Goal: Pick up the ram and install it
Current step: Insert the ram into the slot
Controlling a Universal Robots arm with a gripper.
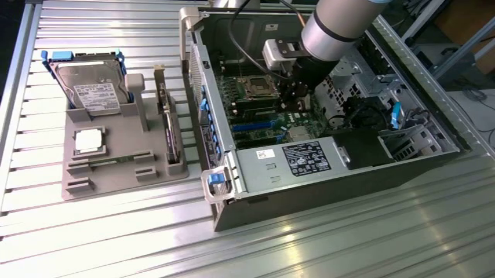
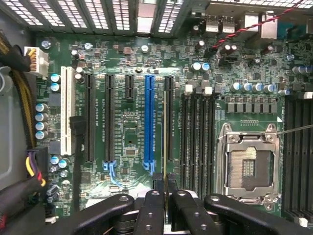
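**Exterior view**
- Tabletop: ribbed metal slats, bright and reflective.
- Tray: grey moulded plastic with shaped pockets that keep each part upright or flat for picking. It holds a hard drive on edge in a blue frame, a square silver chip lying flat, and an expansion card standing on edge.
- Computer case: dark sheet metal, lying on its side with the panel off, so the board faces up for access from above.
- Arm: smooth grey cylinder reaching down into the case, with the pincer low over the board.

**Wrist view**
- Pincer: black jointed fingers pressed together on a thin board.
- Ram: seen edge-on as a narrow line with a pale yellow edge, clamped between the fingertips. It is held vertically, probably so its contact edge faces the board. It hangs just beside the black memory slots, over a long black card slot.
- Motherboard: green and densely populated.
- Blue slot: long, glossy plastic.
- Processor socket: square steel frame, empty.
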